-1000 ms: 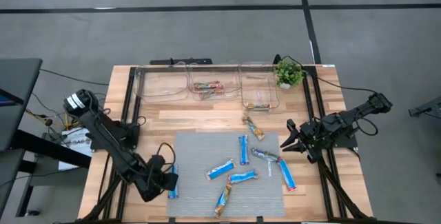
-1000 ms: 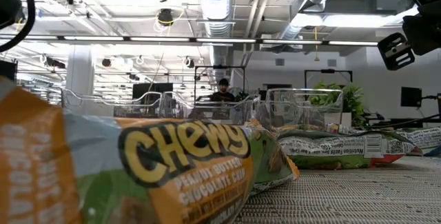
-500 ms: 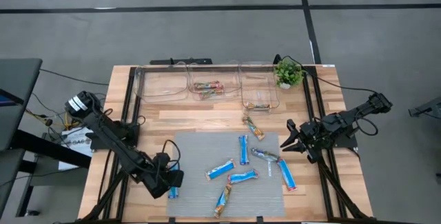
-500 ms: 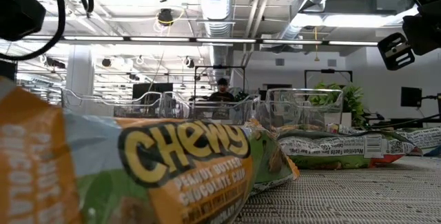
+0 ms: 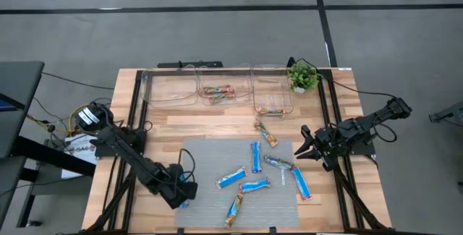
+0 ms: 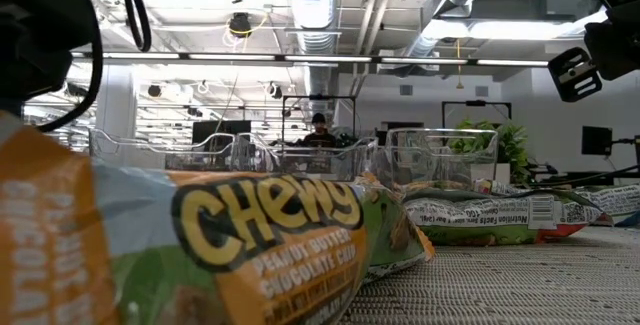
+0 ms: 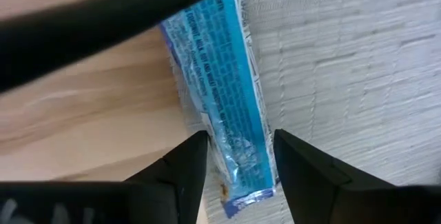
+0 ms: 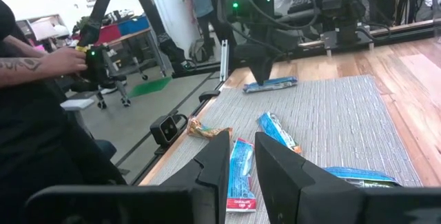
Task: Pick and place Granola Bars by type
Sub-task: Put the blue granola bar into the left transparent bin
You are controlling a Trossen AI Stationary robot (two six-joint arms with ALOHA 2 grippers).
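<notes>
I am holding my left gripper (image 7: 236, 156) low over a blue bar (image 7: 224, 96) at the left edge of the grey mat (image 5: 217, 155), half on the wood. My fingers (image 7: 185, 169) are standing open on both sides of it, not yet pressing. My right gripper (image 5: 304, 145) is waiting at the mat's right side, fingers slightly apart. Other bars are lying on the mat, and a few are sitting in the clear bins (image 5: 173, 90).

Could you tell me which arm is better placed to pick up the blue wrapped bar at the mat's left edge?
The left. Its gripper hangs directly over that bright blue wrapped granola bar, open fingers straddling it. The right gripper waits beyond the grey woven mat's opposite edge.
</notes>
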